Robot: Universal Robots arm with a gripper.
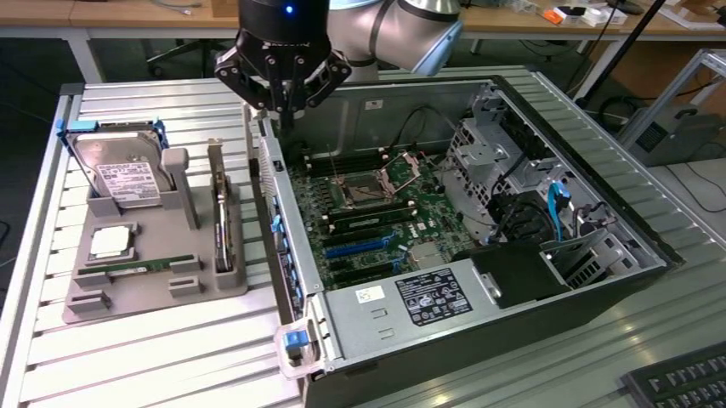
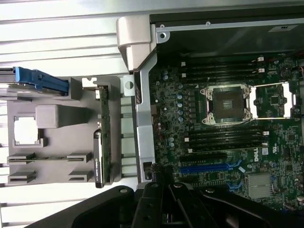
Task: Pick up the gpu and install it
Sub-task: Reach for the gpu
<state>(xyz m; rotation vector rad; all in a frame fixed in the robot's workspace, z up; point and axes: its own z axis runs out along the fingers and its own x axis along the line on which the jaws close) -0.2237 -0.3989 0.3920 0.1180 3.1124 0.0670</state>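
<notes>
1. Surface (image 1: 148, 357): slatted metal top that carries every item below.
2. Computer case (image 1: 397, 95): tower laid on its side with the cover off, on the exterior view's right half of the surface.
3. Motherboard (image 1: 392, 212) (image 2: 228, 156): green board on the floor of the case. Its CPU socket (image 1: 365, 189) (image 2: 227, 105) is bare, with blue and black expansion slots on the near side of it.
4. Parts holder (image 1: 136, 293) (image 2: 57, 118): grey moulded block just beside the case, on the exterior view's left.
5. Hand (image 1: 284, 106) (image 2: 159, 183): black, on the silver arm. Its fingers are drawn fully together with nothing between them. It hangs over the far end of the case wall that faces the holder.
6. Hard drive (image 1: 122, 180): silver with a white label and blue side rails, propped upright at the holder's far end.
7. gpu (image 1: 223, 217) (image 2: 103, 137): slim card standing on edge in the holder's slot nearest the case. It is apart from the hand, to its near side.
8. Processor chip (image 1: 110, 242): square and silvery, lying flat in a holder pocket.
9. RAM stick (image 1: 136, 268): narrow and green, lying near the chip.
</notes>
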